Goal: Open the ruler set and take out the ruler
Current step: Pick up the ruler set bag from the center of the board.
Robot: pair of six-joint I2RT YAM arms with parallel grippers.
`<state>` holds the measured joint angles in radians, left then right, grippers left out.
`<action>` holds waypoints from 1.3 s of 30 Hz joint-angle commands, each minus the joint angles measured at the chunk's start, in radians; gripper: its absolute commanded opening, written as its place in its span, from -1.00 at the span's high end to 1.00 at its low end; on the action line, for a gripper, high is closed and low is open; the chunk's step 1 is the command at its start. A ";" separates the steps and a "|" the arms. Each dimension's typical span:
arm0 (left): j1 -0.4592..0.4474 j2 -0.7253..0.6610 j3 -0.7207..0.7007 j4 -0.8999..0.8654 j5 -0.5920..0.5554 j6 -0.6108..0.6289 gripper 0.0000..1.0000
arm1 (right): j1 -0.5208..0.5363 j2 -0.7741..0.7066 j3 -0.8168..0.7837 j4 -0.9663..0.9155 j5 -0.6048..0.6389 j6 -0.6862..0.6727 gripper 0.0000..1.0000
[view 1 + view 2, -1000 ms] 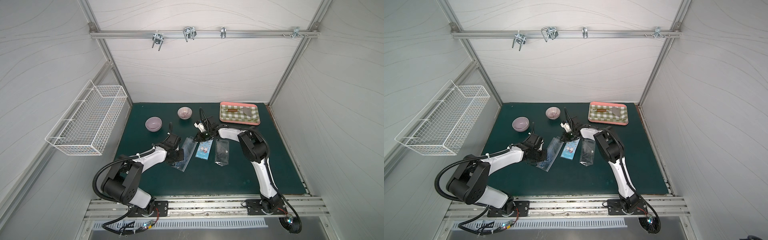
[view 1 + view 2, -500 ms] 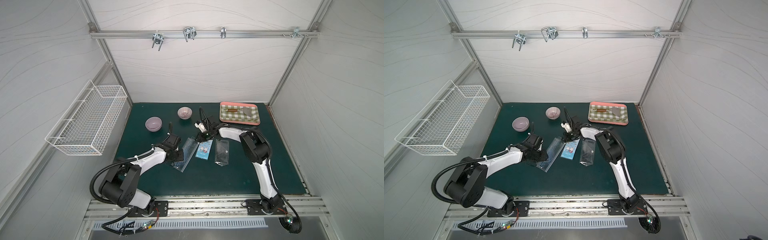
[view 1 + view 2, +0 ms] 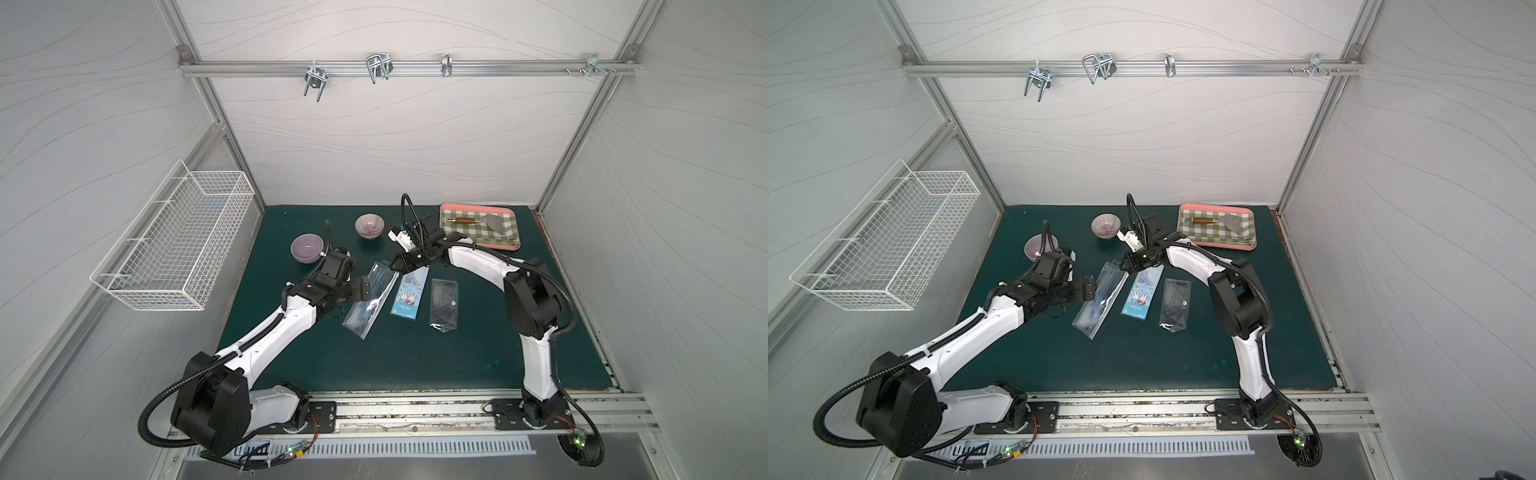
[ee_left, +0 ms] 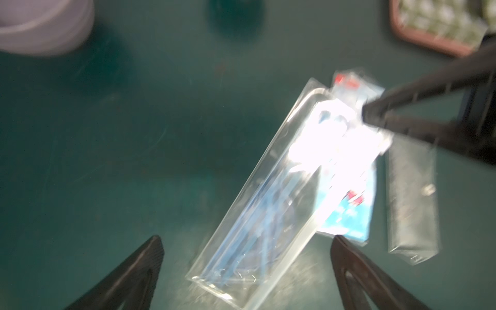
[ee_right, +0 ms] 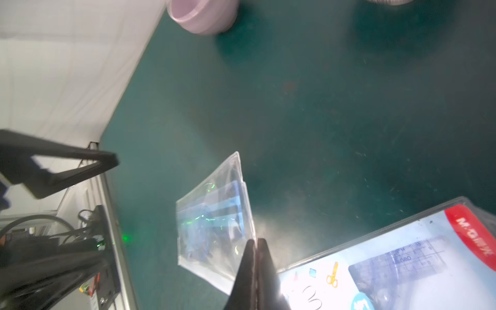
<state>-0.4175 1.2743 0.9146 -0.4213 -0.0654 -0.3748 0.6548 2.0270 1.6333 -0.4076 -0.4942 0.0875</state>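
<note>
Shut right hand [image 5: 256, 243] pinches the case [image 3: 370, 299] at 1 o'clock, seemingly anchoring it; wide-open left hand [image 4: 246, 239] hovers empty at 9 o'clock.

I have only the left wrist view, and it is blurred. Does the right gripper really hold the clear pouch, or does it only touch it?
Observer: It holds it. The right wrist view shows the right gripper shut on an edge of the clear pouch.
Operator: At which end?
Observer: In a top view, the end nearer the patterned bowl.
Operator: What is in the tray?
Observer: A tool with a wooden handle lies in the checked tray.
</note>
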 commanded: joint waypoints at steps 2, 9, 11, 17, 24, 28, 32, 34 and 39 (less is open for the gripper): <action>0.023 0.031 0.150 0.031 0.044 0.065 -0.99 | 0.016 -0.091 0.041 -0.101 -0.024 -0.109 1.00; 0.154 0.007 0.231 0.070 0.257 0.096 -0.97 | 0.021 -0.174 0.064 -0.142 -0.091 -0.183 1.00; 0.187 -0.001 0.248 0.075 0.318 0.120 -0.96 | 0.025 -0.192 0.071 -0.155 -0.103 -0.212 1.00; 0.276 -0.004 0.313 0.091 0.556 0.234 -0.95 | 0.026 -0.214 0.106 -0.218 -0.130 -0.330 1.00; 0.296 -0.033 0.319 0.095 0.802 0.443 -0.92 | 0.026 -0.212 0.187 -0.348 -0.180 -0.519 1.00; 0.296 -0.022 0.329 0.048 0.882 0.567 -0.86 | 0.024 -0.205 0.245 -0.439 -0.189 -0.611 1.00; 0.296 -0.022 0.313 0.049 0.923 0.668 -0.84 | 0.016 -0.192 0.318 -0.541 -0.197 -0.672 1.00; 0.296 -0.012 0.318 0.051 0.944 0.712 -0.84 | 0.016 -0.189 0.348 -0.579 -0.184 -0.698 1.00; 0.296 0.029 0.358 0.041 1.042 0.782 -0.86 | 0.017 -0.186 0.399 -0.643 -0.170 -0.744 1.00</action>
<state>-0.1234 1.2804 1.2118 -0.3958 0.8795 0.3054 0.6727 1.8492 1.9980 -0.9539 -0.6453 -0.5697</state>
